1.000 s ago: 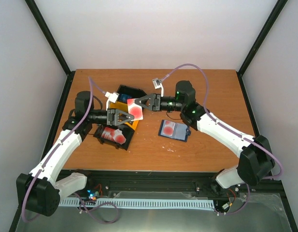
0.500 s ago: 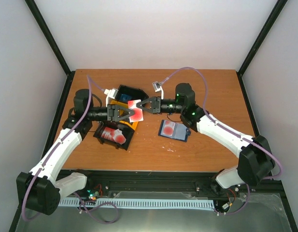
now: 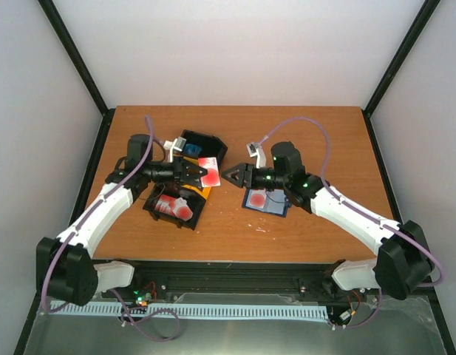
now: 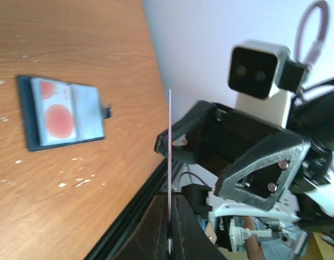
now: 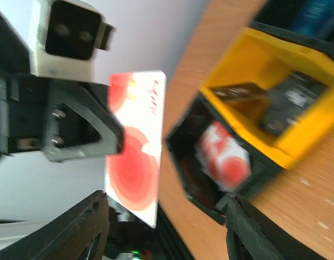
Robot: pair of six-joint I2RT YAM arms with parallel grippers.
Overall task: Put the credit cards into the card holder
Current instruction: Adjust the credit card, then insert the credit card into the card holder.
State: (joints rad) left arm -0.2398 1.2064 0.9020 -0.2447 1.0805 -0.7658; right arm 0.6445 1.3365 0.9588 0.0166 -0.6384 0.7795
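We saw the left gripper [image 3: 200, 171] clamped on one credit card [image 3: 209, 172]. The right gripper [image 3: 229, 176] stood open just beside the card, not touching it, near the card holder [image 3: 266, 200].

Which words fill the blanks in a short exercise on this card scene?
The left gripper is shut on a credit card; the right gripper stands ____. The card holder lies unfolded beside the ____ gripper. More cards lie in a bin that is ____, beside the yellow bin. Missing words: open; right; black.
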